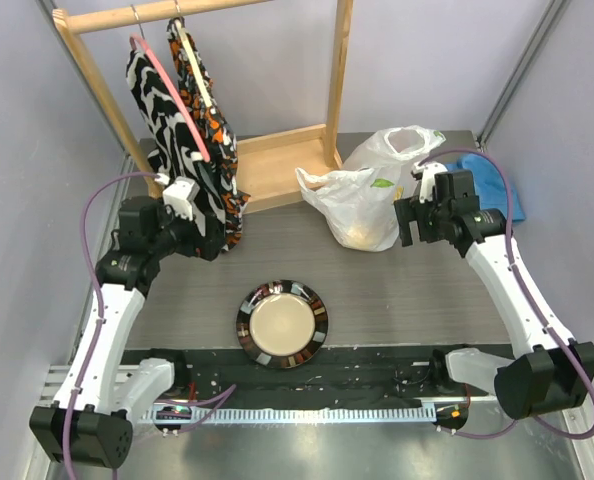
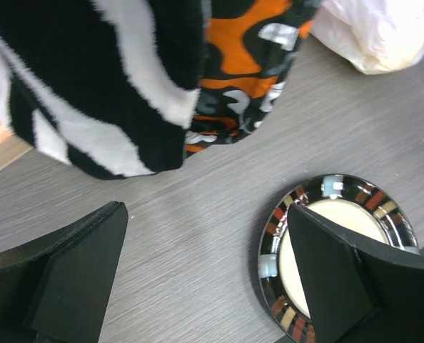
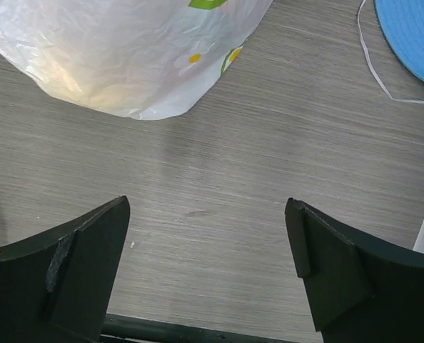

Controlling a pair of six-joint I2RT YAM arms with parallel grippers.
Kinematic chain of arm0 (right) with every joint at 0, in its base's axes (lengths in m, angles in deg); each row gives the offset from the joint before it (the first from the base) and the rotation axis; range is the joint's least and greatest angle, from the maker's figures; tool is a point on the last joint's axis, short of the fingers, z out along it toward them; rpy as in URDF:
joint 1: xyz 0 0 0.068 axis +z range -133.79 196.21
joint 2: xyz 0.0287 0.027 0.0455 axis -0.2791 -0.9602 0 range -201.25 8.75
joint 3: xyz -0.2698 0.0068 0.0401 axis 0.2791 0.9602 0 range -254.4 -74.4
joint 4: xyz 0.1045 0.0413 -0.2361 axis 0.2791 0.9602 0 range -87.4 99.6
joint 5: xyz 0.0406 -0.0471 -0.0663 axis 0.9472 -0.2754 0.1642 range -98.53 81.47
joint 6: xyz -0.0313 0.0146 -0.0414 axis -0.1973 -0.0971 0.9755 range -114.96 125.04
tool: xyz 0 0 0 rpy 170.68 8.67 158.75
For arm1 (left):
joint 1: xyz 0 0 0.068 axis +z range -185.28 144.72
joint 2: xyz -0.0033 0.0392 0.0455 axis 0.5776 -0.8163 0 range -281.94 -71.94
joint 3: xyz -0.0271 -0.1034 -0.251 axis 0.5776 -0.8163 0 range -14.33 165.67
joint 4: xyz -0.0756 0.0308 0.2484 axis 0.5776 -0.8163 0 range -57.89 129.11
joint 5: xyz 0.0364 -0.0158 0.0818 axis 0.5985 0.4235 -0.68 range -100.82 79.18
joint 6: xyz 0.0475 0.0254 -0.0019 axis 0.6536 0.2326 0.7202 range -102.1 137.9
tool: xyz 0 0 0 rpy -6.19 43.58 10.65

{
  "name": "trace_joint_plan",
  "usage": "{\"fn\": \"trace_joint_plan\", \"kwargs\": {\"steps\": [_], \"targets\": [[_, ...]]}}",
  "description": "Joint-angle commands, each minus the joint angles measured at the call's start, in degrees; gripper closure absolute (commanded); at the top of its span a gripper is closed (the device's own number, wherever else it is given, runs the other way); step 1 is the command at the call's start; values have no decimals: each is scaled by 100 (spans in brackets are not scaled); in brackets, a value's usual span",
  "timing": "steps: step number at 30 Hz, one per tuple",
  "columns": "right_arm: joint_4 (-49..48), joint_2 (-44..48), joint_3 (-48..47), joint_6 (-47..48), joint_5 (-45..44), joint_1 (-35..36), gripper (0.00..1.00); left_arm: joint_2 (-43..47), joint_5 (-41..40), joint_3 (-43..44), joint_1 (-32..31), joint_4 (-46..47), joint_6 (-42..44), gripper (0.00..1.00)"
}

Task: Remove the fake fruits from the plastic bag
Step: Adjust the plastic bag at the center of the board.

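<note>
The white plastic bag [image 1: 365, 195] sits at the back right of the grey table, bulging, with its handles up and a green mark on its side. The fruits are hidden inside; only a yellow-orange glow shows through its bottom [image 3: 69, 82]. My right gripper [image 1: 414, 222] is open and empty, just right of the bag and above the table. In the right wrist view the gripper [image 3: 208, 264] hangs over bare table, with the bag [image 3: 126, 50] ahead of it. My left gripper [image 1: 209, 240] is open and empty, beside the hanging clothes, well left of the bag [image 2: 383, 36].
A dark-rimmed plate [image 1: 245, 318] with a cream centre lies at the front middle; it is to the right of my left gripper. A wooden rack [image 1: 277, 160] holds patterned garments [image 1: 182, 130] at the back left. A blue hat [image 1: 492, 185] lies behind the right arm.
</note>
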State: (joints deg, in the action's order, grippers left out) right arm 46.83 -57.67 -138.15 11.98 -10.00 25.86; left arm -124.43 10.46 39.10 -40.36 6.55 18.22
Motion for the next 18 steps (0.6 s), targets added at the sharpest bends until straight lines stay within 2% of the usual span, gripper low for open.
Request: {"fn": "trace_joint_plan", "kwargs": {"steps": [1,3,7,12,18], "targets": [[-134,-178,-611,386,50,11,1,-156,437,317,-264,215,-128,0],[-107,-363,-1094,754,434,2,2,-226,552,475,-518,215,-50,0],[-379,-820,-2331,879,543,11,2,-560,824,1045,-1020,232,-49,0],[-810,-1662,-3459,1107,631,11,4,-1087,1072,1547,-1810,442,-67,7],[-933,-2577,-4681,1573,948,116,9,-2036,606,2171,-2006,987,-1427,6]]}}
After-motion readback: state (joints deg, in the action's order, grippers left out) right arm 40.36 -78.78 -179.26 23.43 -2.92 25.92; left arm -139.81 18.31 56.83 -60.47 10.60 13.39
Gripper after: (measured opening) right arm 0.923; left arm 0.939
